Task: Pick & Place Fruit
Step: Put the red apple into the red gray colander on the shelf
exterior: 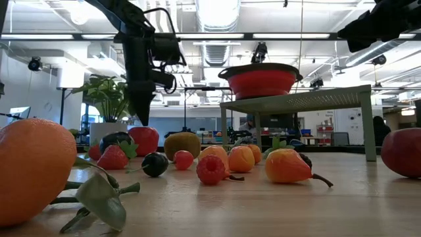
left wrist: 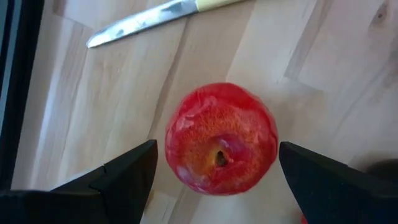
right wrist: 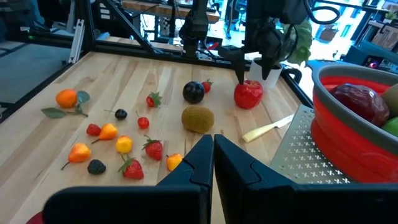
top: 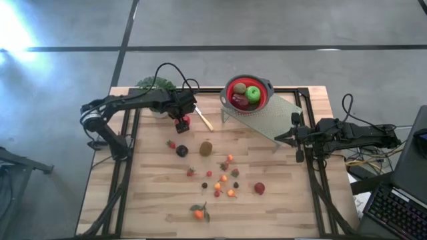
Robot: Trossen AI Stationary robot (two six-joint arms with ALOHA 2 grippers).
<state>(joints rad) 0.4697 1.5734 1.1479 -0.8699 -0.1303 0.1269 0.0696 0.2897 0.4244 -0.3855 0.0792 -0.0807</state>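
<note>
Red apple [left wrist: 221,140] — glossy, orange-flecked around its stem pit.

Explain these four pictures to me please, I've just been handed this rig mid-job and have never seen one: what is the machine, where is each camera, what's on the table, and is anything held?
It is a table robot with two dark arms, each ending in a two-finger gripper. One picture looks straight down from above, one looks level across the tabletop, and one camera sits on each wrist.

The left gripper is open and hangs over a red apple, one finger on either side, not yet gripping it. A pale knife lies beside it. The right gripper is shut and empty, waiting at the table's right edge.

On the wooden table lie a kiwi, a dark plum, a leafy tangerine, strawberries and small berries. A red bowl on a perforated stand already holds a green apple and other fruit. A potted plant stands at the back.
</note>
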